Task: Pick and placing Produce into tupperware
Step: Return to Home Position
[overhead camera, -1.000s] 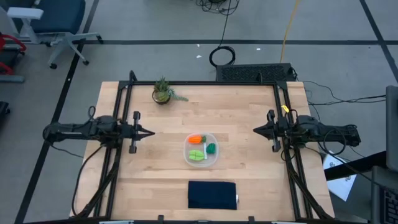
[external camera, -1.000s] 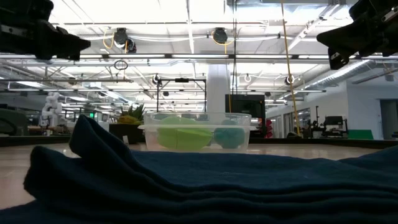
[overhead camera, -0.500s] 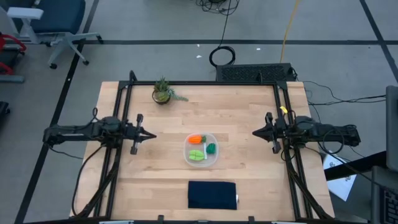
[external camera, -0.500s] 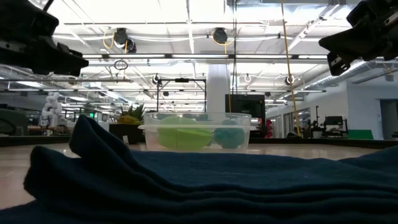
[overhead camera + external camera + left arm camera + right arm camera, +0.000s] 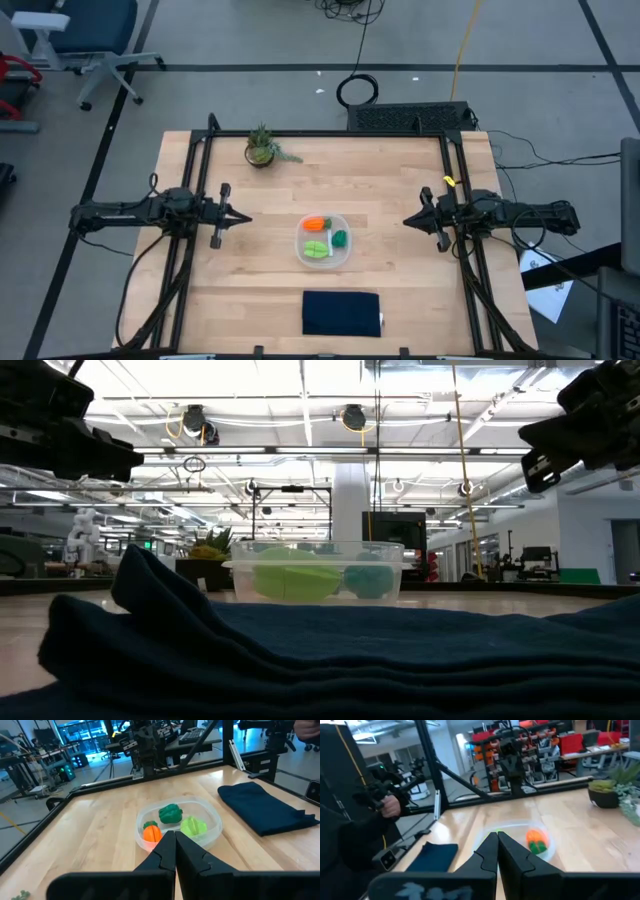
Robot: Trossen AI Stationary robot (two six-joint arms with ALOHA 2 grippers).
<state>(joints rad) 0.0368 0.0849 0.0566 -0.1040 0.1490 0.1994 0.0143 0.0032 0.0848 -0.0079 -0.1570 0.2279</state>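
Note:
The clear tupperware (image 5: 323, 241) sits on the table's middle and holds all three toy foods: the orange carrot (image 5: 315, 224), the dark green lump (image 5: 340, 238) and the light-green leafy piece (image 5: 316, 249). The left wrist view shows them too: tupperware (image 5: 215, 822), carrot (image 5: 151, 832), lump (image 5: 171, 813), leafy piece (image 5: 193, 826). My left gripper (image 5: 243, 215) hovers shut over the table's left side, pointing at the tupperware. My right gripper (image 5: 407, 220) hovers shut over the right side, pointing the same way. Both are well apart from it.
A dark navy cloth pad (image 5: 342, 312) lies near the table's near edge. A small potted spiky plant (image 5: 262, 148) stands near the far left corner. A dark frame (image 5: 325, 134) runs along the table's far edge and sides. A person in dark clothing (image 5: 350, 820) stands off the table's near edge.
My right gripper has moved a little down and toward the table's near edge. My left gripper dropped slightly early in the second and has since kept still. The tupperware and its foods have not moved.

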